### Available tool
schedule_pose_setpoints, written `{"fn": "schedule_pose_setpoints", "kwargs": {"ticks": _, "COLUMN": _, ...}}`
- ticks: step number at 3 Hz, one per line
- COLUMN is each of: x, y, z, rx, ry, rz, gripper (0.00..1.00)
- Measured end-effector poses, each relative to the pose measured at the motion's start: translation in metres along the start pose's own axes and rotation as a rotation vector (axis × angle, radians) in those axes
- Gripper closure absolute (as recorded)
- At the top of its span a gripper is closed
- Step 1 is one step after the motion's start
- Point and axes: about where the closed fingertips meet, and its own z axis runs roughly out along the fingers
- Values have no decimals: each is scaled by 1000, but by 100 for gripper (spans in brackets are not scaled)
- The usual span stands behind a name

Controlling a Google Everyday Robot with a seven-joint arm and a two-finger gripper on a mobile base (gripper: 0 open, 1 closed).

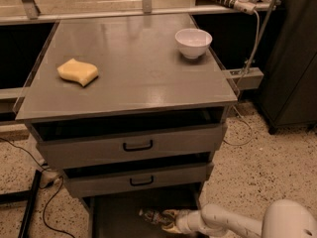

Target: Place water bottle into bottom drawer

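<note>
The bottom drawer (119,212) is pulled out at the foot of the grey cabinet, a dark flat-floored tray. The water bottle (151,215) lies low inside it, on its side, cap end pointing left. My gripper (166,219) reaches in from the lower right on the white arm (223,222) and its pale fingers (171,214) sit around the bottle's right end. The bottle is close to or on the drawer floor; I cannot tell if it touches.
Two shut grey drawer fronts with black handles (137,146) sit above. The cabinet top holds a yellow sponge (78,72) at left and a white bowl (193,42) at back right. Cables (34,182) run on the speckled floor at left. A dark cabinet (292,58) stands at right.
</note>
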Motion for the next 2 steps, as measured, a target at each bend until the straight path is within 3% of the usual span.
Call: {"fn": "schedule_pose_setpoints", "kwargs": {"ticks": 2, "x": 0, "y": 0, "z": 0, "rx": 0, "ry": 0, "rz": 0, "gripper": 36}}
